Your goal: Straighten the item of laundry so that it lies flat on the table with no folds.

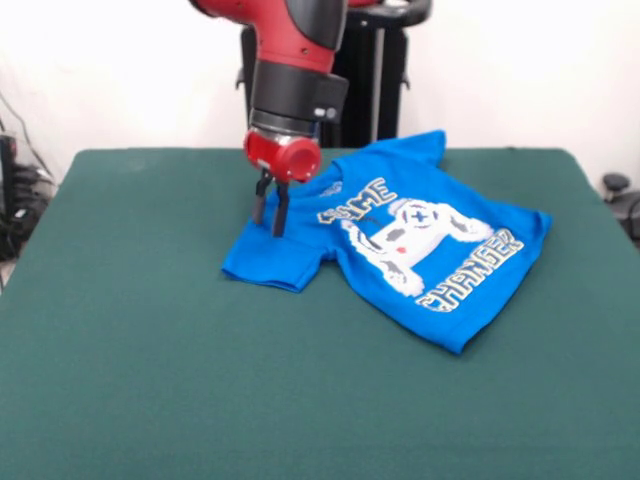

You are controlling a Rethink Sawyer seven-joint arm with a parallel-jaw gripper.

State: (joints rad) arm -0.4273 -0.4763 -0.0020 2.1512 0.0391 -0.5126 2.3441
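The bright blue T-shirt [400, 240] lies print side up on the green table [150, 350], right of centre and turned at an angle. Its white controller print and "GAME CHANGER" lettering show. Its left sleeve [270, 258] lies spread toward the front left, and a small fold shows at that sleeve's hem. The other sleeve points toward the table's far edge. My gripper [269, 212] hangs from the red arm at a tilt over the left sleeve. Its two black fingers are a small gap apart, tips at or just above the cloth, holding nothing visible.
The robot's black pedestal [370, 80] stands behind the table's far edge. Dark cables and gear [15, 190] sit off the table's left side, and a dark object [620, 195] sits off its right side.
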